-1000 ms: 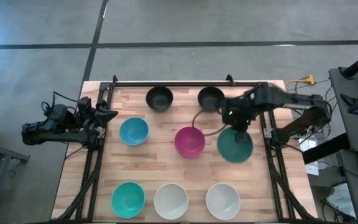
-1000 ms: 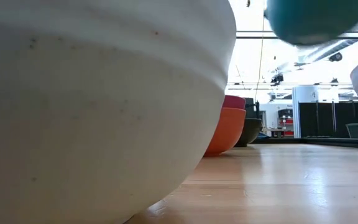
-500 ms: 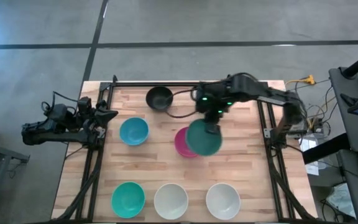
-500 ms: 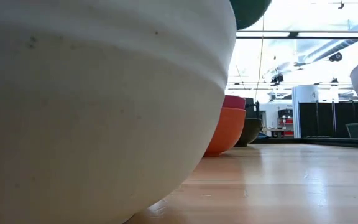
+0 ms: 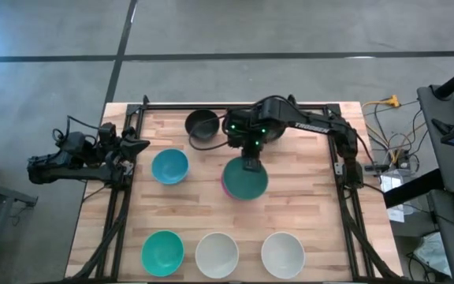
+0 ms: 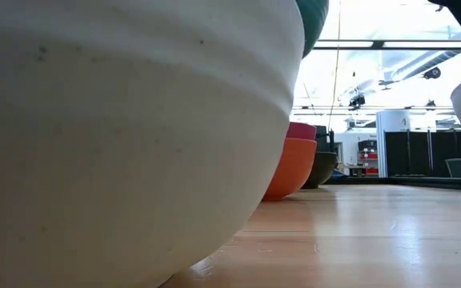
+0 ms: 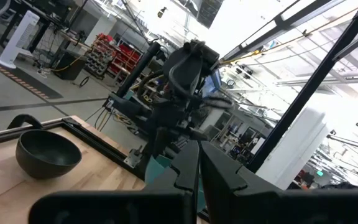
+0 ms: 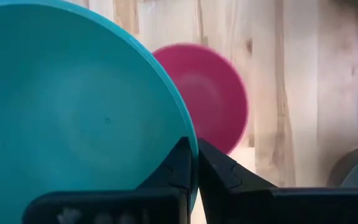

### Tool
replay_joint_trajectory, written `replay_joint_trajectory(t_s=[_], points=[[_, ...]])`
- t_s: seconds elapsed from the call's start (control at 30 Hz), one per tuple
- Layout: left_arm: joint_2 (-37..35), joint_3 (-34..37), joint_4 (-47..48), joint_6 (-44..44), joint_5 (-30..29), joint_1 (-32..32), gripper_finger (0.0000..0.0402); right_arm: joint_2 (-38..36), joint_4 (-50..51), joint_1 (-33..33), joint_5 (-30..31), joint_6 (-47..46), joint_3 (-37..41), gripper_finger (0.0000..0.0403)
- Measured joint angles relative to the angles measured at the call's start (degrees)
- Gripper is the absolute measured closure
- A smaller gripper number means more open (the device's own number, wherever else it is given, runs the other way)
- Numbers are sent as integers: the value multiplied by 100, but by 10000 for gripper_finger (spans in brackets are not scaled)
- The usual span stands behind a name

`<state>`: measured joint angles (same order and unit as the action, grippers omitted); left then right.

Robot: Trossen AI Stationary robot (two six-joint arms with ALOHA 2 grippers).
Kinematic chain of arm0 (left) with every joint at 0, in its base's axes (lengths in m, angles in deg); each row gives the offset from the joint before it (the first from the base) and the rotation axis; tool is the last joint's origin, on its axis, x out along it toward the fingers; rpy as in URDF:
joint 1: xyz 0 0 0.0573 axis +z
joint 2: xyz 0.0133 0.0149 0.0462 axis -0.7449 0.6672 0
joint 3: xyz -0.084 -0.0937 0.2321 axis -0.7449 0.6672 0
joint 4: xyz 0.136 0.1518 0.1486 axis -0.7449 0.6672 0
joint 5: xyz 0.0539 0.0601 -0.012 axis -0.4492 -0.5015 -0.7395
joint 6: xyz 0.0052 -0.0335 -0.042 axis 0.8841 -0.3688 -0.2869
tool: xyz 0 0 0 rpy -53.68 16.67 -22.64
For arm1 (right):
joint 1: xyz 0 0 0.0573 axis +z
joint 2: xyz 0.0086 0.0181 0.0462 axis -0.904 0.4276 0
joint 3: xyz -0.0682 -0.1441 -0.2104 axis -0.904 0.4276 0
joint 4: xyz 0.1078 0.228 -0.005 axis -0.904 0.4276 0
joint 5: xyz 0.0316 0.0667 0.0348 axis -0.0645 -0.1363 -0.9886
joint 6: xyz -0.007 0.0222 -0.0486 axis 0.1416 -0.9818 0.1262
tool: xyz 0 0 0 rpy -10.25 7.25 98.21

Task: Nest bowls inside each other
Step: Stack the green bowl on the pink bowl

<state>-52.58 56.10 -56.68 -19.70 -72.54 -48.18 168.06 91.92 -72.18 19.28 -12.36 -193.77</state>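
**High view: teal bowl held over magenta bowl**

You had the right pincer (image 5: 247, 164) clamped on the rim of a teal bowl (image 5: 245, 178), carried directly above the magenta bowl (image 5: 225, 183) at mid-bench (image 5: 306, 197). In the right wrist view the magenta bowl (image 8: 204, 93) showed offset past the teal rim, so the two were not yet concentric.

Risks, as judged:
- Releasing off-centre could leave the teal bowl tilted on the magenta rim.
- A one-sided rim grip could let the bowl swing or slip.
- A fast descent could shove the magenta bowl aside.

Your left pincer (image 5: 142, 144) waited closed and empty at the bench's left edge.
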Motion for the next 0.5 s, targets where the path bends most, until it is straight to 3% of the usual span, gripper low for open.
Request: replay_joint_trajectory(t_s=[0.5], points=[[0, 0, 1, 4, 0, 0, 402, -473, -177, -198, 189, -550, -24, 394]])
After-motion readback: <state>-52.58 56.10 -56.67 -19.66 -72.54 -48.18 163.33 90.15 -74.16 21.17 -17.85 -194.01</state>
